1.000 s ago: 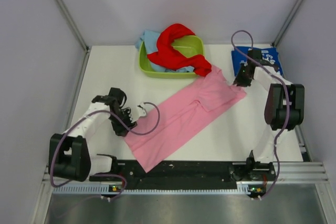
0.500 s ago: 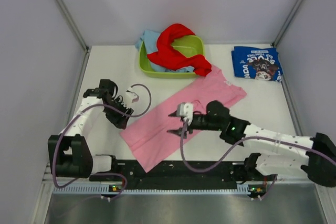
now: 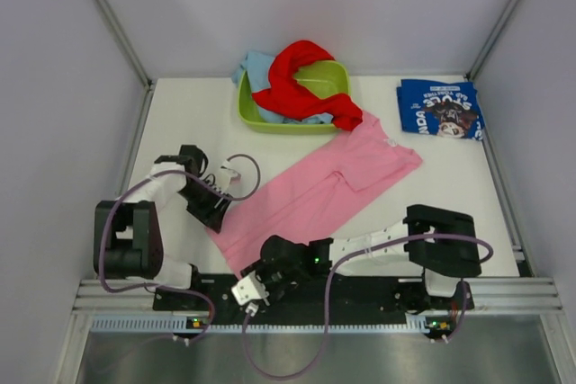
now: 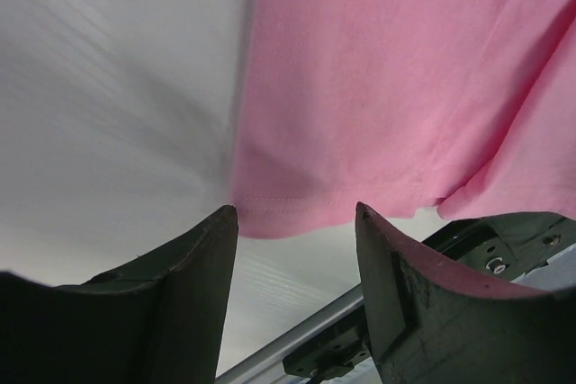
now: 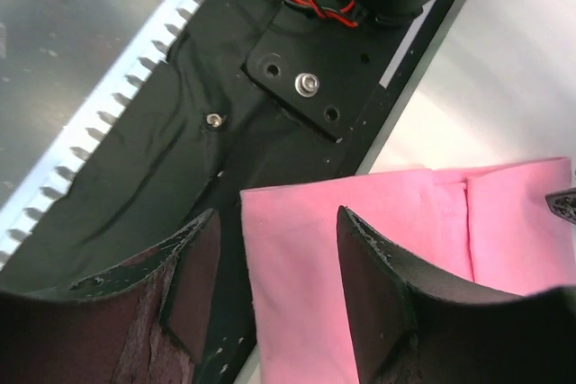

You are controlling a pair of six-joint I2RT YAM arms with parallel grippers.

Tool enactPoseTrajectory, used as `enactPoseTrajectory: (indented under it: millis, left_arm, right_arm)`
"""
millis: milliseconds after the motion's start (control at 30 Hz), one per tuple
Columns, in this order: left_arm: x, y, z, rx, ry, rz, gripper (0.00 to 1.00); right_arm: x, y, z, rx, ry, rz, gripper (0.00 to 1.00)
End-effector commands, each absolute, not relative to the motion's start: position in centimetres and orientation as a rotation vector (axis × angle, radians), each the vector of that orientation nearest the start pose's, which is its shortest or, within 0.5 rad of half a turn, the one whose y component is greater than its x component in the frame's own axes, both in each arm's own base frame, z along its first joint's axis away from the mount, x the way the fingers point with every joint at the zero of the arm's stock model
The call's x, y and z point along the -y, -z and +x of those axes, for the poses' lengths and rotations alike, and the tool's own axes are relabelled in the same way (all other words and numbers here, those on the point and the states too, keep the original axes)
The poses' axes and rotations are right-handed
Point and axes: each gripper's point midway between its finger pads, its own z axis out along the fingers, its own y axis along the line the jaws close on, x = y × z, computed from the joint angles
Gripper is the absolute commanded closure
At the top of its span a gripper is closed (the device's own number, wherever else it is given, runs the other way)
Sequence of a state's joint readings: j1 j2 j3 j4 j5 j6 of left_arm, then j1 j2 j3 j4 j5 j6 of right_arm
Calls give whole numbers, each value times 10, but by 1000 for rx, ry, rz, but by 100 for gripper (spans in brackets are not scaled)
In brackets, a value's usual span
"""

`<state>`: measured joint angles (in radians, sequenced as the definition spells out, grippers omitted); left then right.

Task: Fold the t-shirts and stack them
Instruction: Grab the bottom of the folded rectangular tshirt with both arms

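Top external: left gripper (image 3: 219,218) and right gripper (image 3: 247,295), both parted, low beside pink t-shirt (image 3: 315,195) hem.

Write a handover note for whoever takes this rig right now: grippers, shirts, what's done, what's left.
Left gripper: open at the pink shirt's near-left hem, holding nothing.
Right gripper: open over its near corner, holding nothing.
Pink shirt lies diagonally, sides folded in; navy shirt folded, far right; red shirt and light blue shirt heaped in the green tub.
Done: navy folded. Left: fold the other three, stack all.
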<state>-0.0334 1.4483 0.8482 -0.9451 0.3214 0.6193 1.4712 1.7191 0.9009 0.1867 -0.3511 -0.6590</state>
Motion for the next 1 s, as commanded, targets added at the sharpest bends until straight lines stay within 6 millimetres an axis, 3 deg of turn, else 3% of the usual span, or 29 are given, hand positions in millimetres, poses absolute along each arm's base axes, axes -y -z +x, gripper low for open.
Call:
enactPoseTrajectory:
  millis: [0, 200, 367, 467, 533, 567, 633, 667, 833, 967]
  left_arm:
    - [39, -25, 192, -2854, 483, 970, 41]
    - [33, -18, 196, -2874, 431, 976, 42]
    - [31, -14, 190, -2895, 436, 992, 44]
    - [30, -11, 189, -2905, 437, 1001, 52]
    - [33, -12, 186, -2908, 470, 1007, 62]
    - [35, -12, 184, -2909, 498, 1015, 70]
    - [42, -19, 181, -2897, 570, 1020, 94]
    - [46, -23, 180, -2891, 605, 1019, 100]
    - [73, -62, 189, -2773, 752, 993, 100]
    - [90, -84, 188, -2737, 653, 1122, 100]
  right_arm:
    - [-475, -69, 17, -889, -755, -2077, 46]
    - [-476, -37, 20, -955, -729, -2137, 46]
    - [-473, -24, 18, -974, -735, -2169, 50]
    - [-469, -17, 14, -975, -744, -2199, 69]
    - [-468, -18, 14, -975, -741, -2204, 79]
    - [-467, -20, 14, -972, -742, -2205, 84]
    - [-467, -27, 14, -977, -744, -2190, 94]
    - [-468, -31, 16, -983, -747, -2176, 97]
    - [-474, -80, 26, -1017, -775, -2014, 100]
    - [-460, -121, 45, -1134, -832, -1822, 100]
